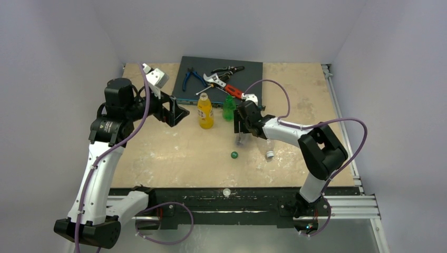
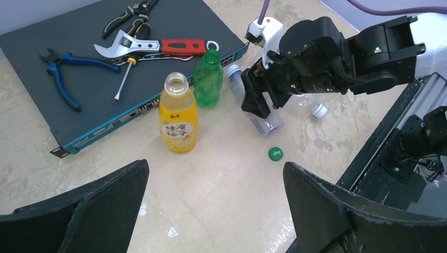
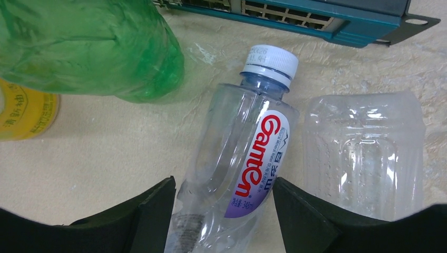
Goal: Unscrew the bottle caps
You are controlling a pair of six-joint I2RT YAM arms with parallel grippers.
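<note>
The orange-yellow bottle (image 1: 205, 112) and the green bottle (image 1: 229, 108) stand upright with open necks in front of the dark box. A clear white-labelled bottle (image 3: 237, 158) lies tilted on the table with its white cap (image 3: 269, 60) on. My right gripper (image 3: 224, 211) is shut on its body, one finger on each side. A larger clear bottle (image 3: 363, 153) lies beside it, its white cap (image 2: 318, 110) on. A dark green cap (image 1: 234, 155) lies loose on the table. My left gripper (image 2: 216, 211) is open and empty, left of the orange-yellow bottle. No blue cap shows.
A dark flat box (image 1: 184, 87) at the back carries pliers, a wrench and a screwdriver (image 2: 122, 84). A loose white cap (image 1: 226, 192) sits on the black front rail. White walls close in the table's left, right and back.
</note>
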